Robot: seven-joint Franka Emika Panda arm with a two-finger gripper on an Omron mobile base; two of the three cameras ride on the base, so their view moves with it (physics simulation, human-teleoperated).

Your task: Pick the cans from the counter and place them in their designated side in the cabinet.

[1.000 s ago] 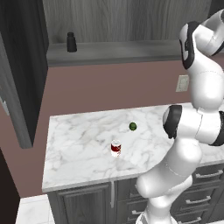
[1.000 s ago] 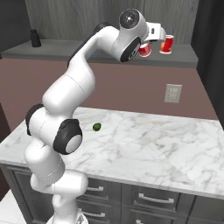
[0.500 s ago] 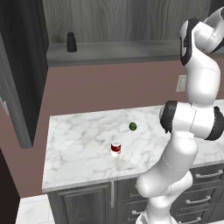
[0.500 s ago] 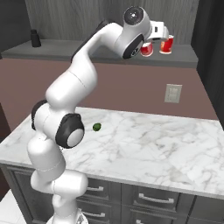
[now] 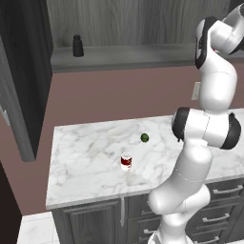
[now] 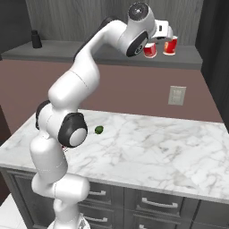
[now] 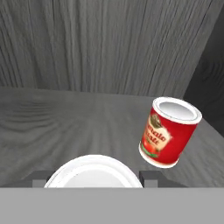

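My gripper (image 7: 94, 177) is shut on a bright red can (image 6: 150, 50), held up at the right end of the cabinet (image 6: 89, 13) shelf; its silvery top (image 7: 93, 171) sits between the fingertips (image 7: 150, 177). Just right of it and a little further in, a second red can (image 6: 170, 45) with a tomato label (image 7: 168, 131) rests on the shelf, looking tilted in the hand view. A dark red can with white bands (image 5: 126, 162) stands upright on the counter (image 5: 86, 162), left of the arm.
A tiny green ball (image 5: 144, 137) lies on the marble behind the counter can. A black bottle (image 5: 76, 45) stands at the shelf's left end. A tall dark door (image 5: 21, 76) hangs open at the left, and a dark side wall (image 6: 214, 53) closes the shelf's right.
The arm's elbow has shifted a little. The held can has stayed almost where it was by the other can on the shelf.
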